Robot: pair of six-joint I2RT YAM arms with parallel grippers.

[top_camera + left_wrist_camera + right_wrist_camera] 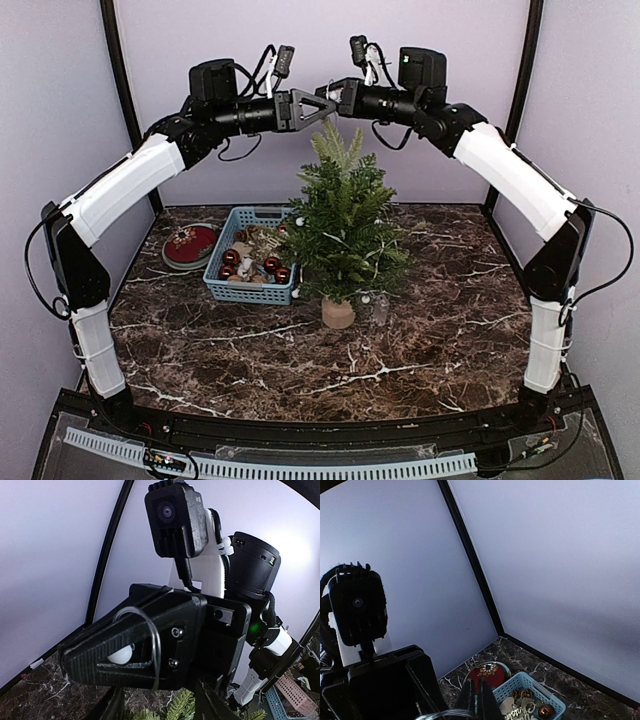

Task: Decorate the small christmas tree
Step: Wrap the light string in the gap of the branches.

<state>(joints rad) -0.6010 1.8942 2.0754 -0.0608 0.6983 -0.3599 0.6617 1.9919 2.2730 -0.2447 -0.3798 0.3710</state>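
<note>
We see the right gripper [67, 660] pinching a thin clear loop [152, 630], white bead [120, 655] half hidden behind it; the left gripper [325, 106] has fingers [116, 707] apart, cut off

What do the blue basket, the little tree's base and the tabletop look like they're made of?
Blue basket: likely moulded plastic, matte, with a uniform lattice wall. Tree base: a pale cylinder, probably unfinished wood, though any grain is too small to see. Tabletop: dark brown with white veins, marble-look and slightly glossy; real stone or printed laminate, I can't tell.
</note>
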